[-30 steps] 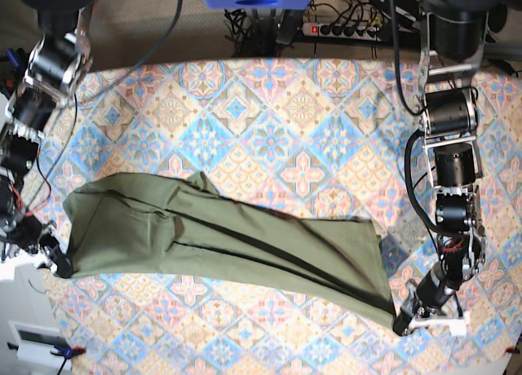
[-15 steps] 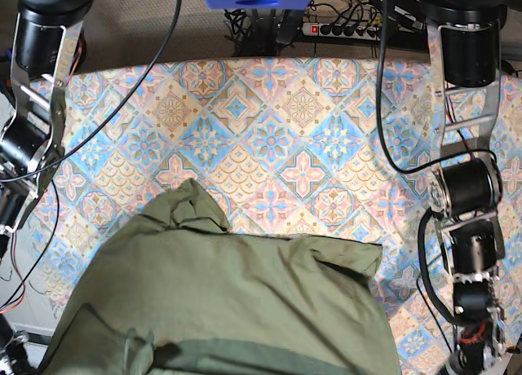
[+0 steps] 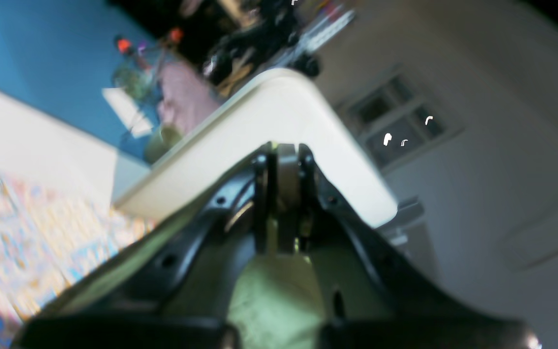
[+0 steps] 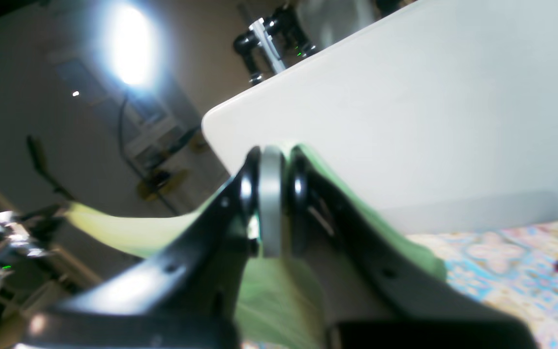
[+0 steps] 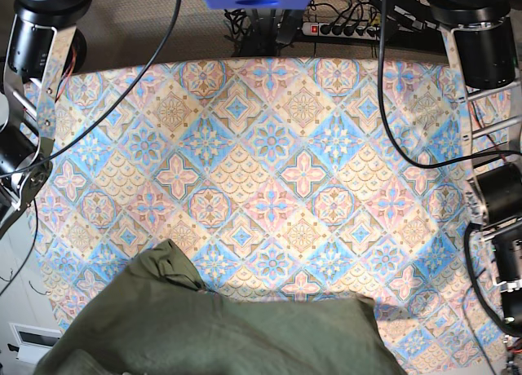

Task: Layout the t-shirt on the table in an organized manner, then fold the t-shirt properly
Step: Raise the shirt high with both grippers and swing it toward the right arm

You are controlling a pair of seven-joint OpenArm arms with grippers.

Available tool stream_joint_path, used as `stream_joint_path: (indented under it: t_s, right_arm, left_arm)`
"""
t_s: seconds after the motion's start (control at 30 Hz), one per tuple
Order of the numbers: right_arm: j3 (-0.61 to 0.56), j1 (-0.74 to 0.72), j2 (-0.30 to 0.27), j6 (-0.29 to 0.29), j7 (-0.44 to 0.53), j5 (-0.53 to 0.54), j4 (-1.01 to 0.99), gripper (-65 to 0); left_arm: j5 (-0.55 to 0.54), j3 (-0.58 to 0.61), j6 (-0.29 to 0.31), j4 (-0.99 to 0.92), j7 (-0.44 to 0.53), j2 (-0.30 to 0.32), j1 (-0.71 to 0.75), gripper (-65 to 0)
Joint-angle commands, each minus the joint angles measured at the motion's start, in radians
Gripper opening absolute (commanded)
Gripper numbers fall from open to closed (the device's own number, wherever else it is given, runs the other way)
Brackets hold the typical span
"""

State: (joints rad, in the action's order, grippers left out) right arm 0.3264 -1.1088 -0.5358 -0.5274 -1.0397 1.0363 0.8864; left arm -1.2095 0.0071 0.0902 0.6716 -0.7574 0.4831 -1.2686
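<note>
**T-shirt held up off the table by both pincers**

While the patterned table (image 5: 269, 147) lies mostly bare in the base view, the olive t-shirt (image 5: 220, 334) is seen bunched large at the bottom of that view, w/ a rumpled peak at its upper left and a fairly straight top edge running right.

L pincer (image 3: 283, 160): jaws are pressed together, and pale green fabric is pinched betw. them; more cloth is seen below the tips, hanging twd the camera. A cream tabletop edge (image 3: 279, 116) sits behind the tips; patterned cloth is blurred at lower left of the pincer.

R pincer (image 4: 271, 167): jaws are likewise clamped on green fabric, which trails off to both sides of the tips, a band to the left and a fold to the right. Patterned table cloth is visible lower right of it, a white surface (image 4: 405, 106) behind.

Neither pincer's tips are seen in the base view; only arm links at the L & R edges.
</note>
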Motion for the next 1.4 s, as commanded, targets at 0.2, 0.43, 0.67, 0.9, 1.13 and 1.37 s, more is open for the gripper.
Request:
stream_joint_path:
  t_s: [0.2,0.43,0.67,0.9,1.13,1.37]
  right_arm:
    - [-0.039,-0.181,-0.002,-0.013,0.042,0.029,-0.146,-64.3]
    - [-0.154,-0.197,0.0,-0.015,0.089,0.026,-0.169,-64.3]
    - [-0.152,-0.197,-0.014,-0.017,0.003,0.031,-0.114,-64.6]
    - [-0.115,-0.13,-0.129,-0.017,-0.121,0.167,0.043,-64.6]
    - [-0.011,0.031,-0.252,-0.017,-0.204,0.344,0.141,-64.3]
    - [0.09,0.171,-0.352,-0.018,-0.268,0.447,0.261,-64.3]
  left_arm:
    - [-0.019,-0.002,0.009,0.017,0.028,0.038,-0.04,-65.0]
    - [-0.022,-0.002,0.015,0.015,0.028,0.056,-0.04,-65.0]
    - [-0.092,-0.002,0.015,0.063,-0.053,0.102,-0.04,-65.0]
    - [-0.217,-0.002,0.015,0.195,-0.162,0.217,0.019,-65.0]
    - [-0.274,-0.002,0.148,0.402,-0.244,0.346,0.14,-65.0]
    - [-0.274,-0.009,0.224,0.587,-0.31,0.44,0.217,-65.0]
